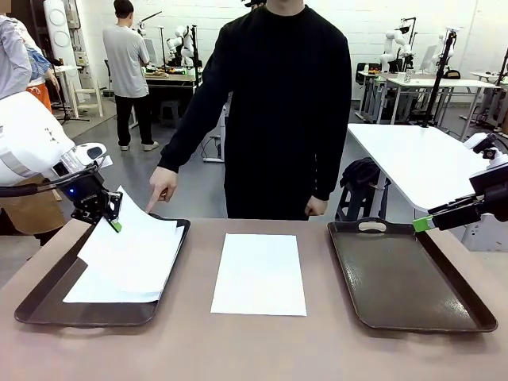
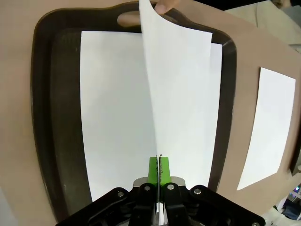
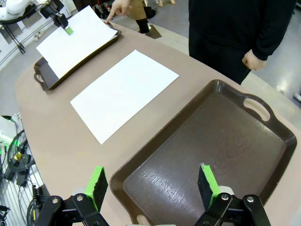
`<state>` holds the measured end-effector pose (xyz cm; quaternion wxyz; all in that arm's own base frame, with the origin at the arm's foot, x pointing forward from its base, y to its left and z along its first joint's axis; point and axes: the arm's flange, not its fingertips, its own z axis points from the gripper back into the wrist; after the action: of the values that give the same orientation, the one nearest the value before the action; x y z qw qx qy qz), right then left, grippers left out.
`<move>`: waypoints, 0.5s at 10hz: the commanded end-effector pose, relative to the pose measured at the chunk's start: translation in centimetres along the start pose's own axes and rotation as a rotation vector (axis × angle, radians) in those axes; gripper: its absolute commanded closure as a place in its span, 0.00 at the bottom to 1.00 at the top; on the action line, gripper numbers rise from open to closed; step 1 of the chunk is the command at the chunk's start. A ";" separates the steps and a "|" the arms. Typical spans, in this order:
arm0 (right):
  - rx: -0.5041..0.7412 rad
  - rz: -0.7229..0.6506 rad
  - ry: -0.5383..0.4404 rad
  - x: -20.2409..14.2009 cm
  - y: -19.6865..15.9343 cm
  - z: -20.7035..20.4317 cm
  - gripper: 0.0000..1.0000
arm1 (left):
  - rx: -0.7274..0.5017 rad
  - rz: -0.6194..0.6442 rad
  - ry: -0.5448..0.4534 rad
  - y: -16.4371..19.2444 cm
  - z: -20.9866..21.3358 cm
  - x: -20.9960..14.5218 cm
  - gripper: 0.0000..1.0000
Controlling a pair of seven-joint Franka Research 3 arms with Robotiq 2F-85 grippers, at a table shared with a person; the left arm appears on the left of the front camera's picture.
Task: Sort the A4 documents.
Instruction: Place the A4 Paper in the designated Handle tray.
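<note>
Front view: the left claw (image 1: 111, 218) pinches one edge of a thin white held sheet (image 1: 139, 238), which slants over the dark brown left tray (image 1: 48, 313). The middle sheet (image 1: 259, 274) lies flat on the tabletop (image 1: 254, 349) between the arms, its long axis pointing away from the robot.

Left wrist view: the pads are nipped onto the paper, with another sheet (image 2: 113, 117) flat beneath.

Right wrist view: the right claw (image 3: 153, 181) is wide open and empty over the glossy right tray (image 3: 225, 127).

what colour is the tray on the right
Dark brown, slightly glossy. The right-hand tray shows it best in the right wrist view.
</note>
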<state>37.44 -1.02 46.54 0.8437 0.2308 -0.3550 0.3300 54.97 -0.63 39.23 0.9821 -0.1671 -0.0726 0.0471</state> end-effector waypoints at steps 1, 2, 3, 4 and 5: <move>0.016 0.008 -0.023 0.0 -0.4 -0.4 0.00 | 0.042 -0.027 0.058 -0.8 -0.4 0.5 0.81; 0.016 0.008 -0.023 0.0 -0.4 -0.4 0.00 | 0.042 -0.032 0.068 -0.8 -0.6 0.4 0.81; 0.016 0.008 -0.023 0.0 -0.4 -0.4 0.00 | 0.058 -0.030 0.071 -0.7 -0.6 0.3 0.62; 0.016 0.008 -0.023 0.0 -0.4 -0.4 0.00 | 0.078 -0.031 0.063 -0.7 -0.6 0.2 0.77; 0.016 0.008 -0.023 0.0 -0.4 -0.4 0.00 | 0.088 -0.028 0.059 -0.6 -0.6 0.1 0.43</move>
<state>37.44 -1.02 46.54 0.8437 0.2308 -0.3550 0.3300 54.97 -1.38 38.39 0.9885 -0.1430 -0.0463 0.0182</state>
